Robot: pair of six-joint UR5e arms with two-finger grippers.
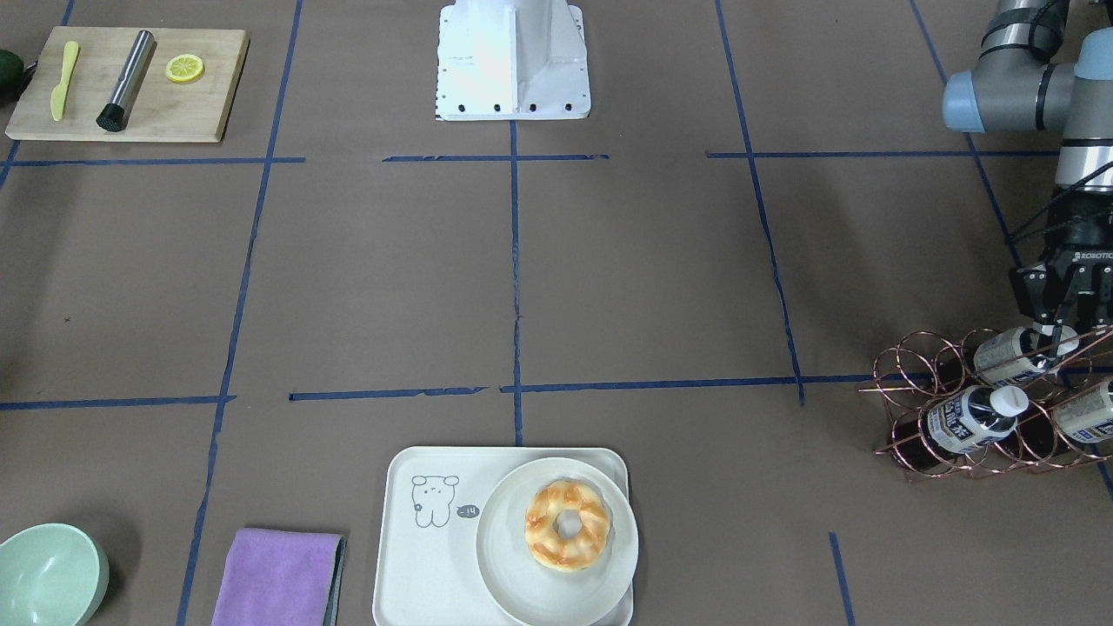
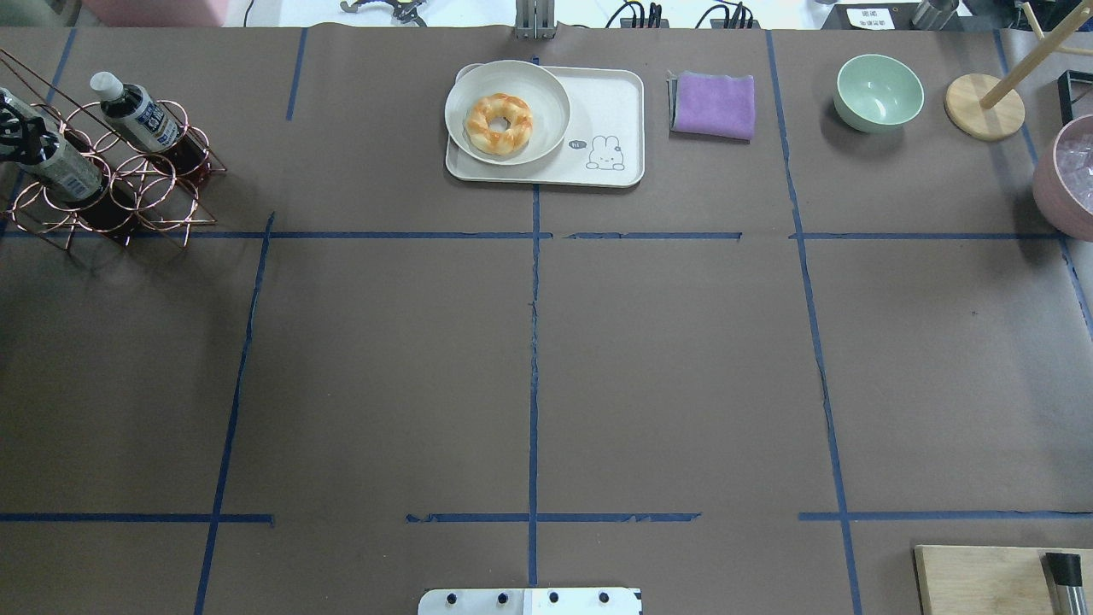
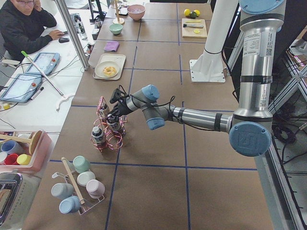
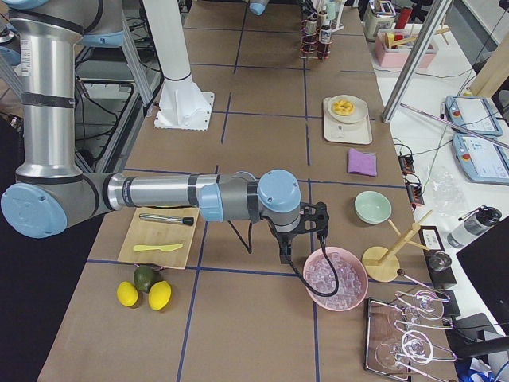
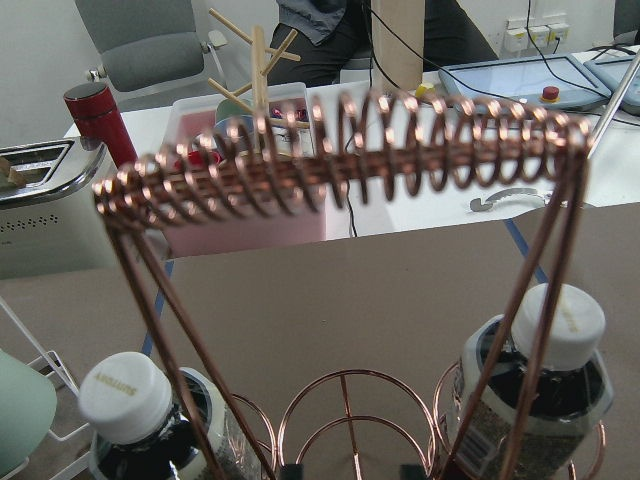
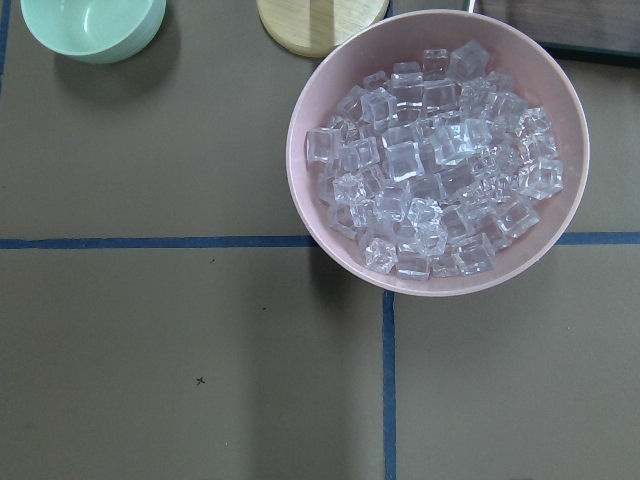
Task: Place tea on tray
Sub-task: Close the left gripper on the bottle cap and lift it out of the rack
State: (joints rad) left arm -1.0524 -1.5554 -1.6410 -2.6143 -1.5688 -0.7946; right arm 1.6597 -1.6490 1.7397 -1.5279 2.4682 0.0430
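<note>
Three tea bottles lie in a copper wire rack [image 1: 904, 382]: an upper one [image 1: 1009, 355], a lower one [image 1: 965, 420] and one at the view's edge [image 1: 1087, 416]. My left gripper [image 1: 1059, 329] hangs over the rack at the upper bottle's cap end, jaws apart, holding nothing. The left wrist view shows two white-capped bottles [image 5: 555, 380] [image 5: 140, 420] below the rack's coil. The cream tray [image 1: 409, 556] with the bear drawing sits far from the rack, at the middle of the table's edge. My right gripper [image 4: 306, 231] hovers over a pink ice bowl; it is open.
A white plate [image 1: 504, 574] with a doughnut [image 1: 567, 525] fills half the tray. A purple cloth [image 1: 278, 578] and green bowl [image 1: 48, 574] lie beside it. A cutting board [image 1: 130, 87] is far off. The pink ice bowl [image 6: 440, 150] is under the right wrist.
</note>
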